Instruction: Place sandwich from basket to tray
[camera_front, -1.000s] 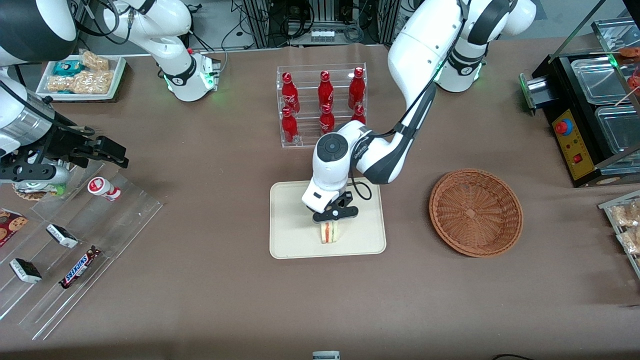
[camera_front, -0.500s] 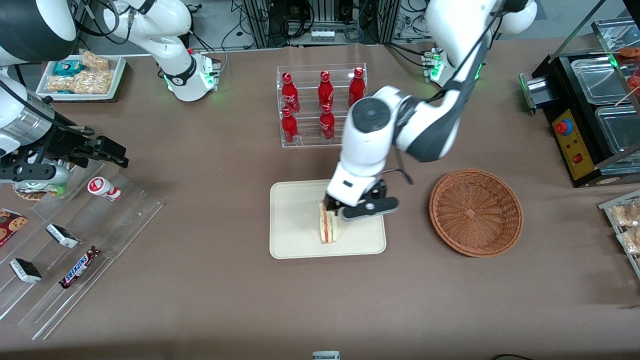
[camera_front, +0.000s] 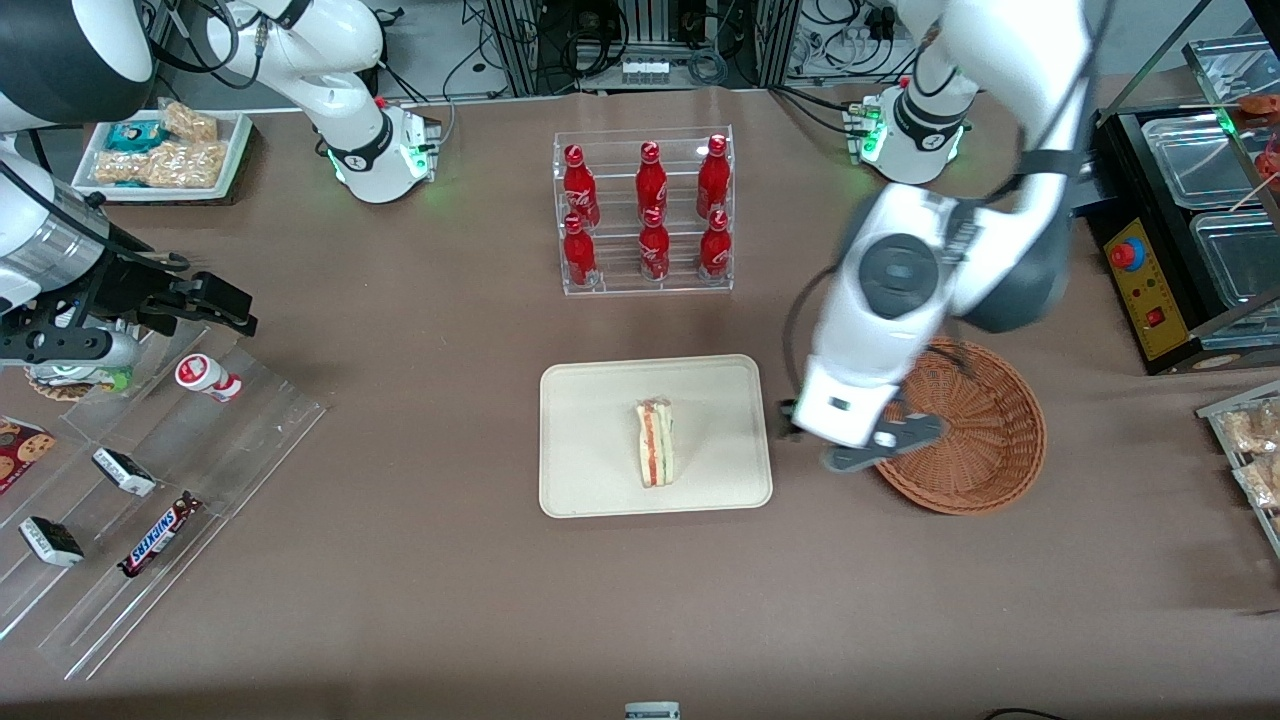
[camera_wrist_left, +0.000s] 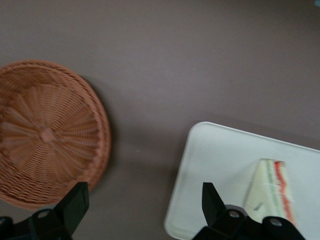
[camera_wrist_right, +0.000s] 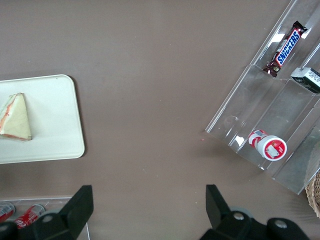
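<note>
The sandwich (camera_front: 655, 442) lies on the tray (camera_front: 590, 480), about at its middle, standing on one long side so that its red, orange and green filling edge faces upward; nothing touches it. In the left wrist view the sandwich (camera_wrist_left: 272, 192) shows the same striped edge, resting on the pale tray (camera_wrist_left: 210, 165) near one rounded corner. The tray sits flat on the brown table (camera_front: 450, 600), nearer to the front camera than the clear rack of red bottles (camera_front: 645, 210). The gripper (camera_front: 860, 445) hangs above the table between the tray and the basket (camera_front: 985, 450), over the basket's rim, and it holds nothing; its two black fingers (camera_wrist_left: 75, 202) are spread wide apart with only bare table between them. The basket (camera_wrist_left: 45, 135) is round, reddish-brown wicker, with nothing in it, and stands just beside the tray toward the working arm's end of the table, not touching it. Toward the parked arm's end lie stepped acrylic racks (camera_front: 150, 480) with a Snickers bar (camera_front: 160, 535) and other small snacks.
</note>
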